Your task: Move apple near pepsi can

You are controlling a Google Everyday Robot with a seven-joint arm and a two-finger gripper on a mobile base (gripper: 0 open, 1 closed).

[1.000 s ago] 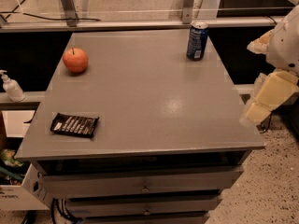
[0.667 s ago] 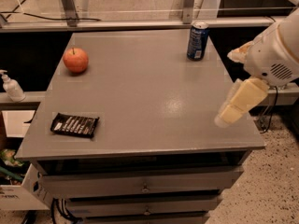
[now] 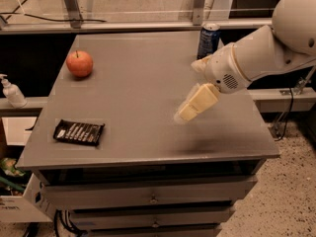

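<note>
Swinging in from the frame's right edge, the gripper (image 3: 190, 107) now hovers centre-right, fully open. The apple (image 3: 79, 63) waits ungrasped at upper left, well apart from the pepsi can (image 3: 209, 39).

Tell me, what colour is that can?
The pepsi can is dark blue, silver-rimmed, in the camera view; the gripper hovers above the table.
</note>
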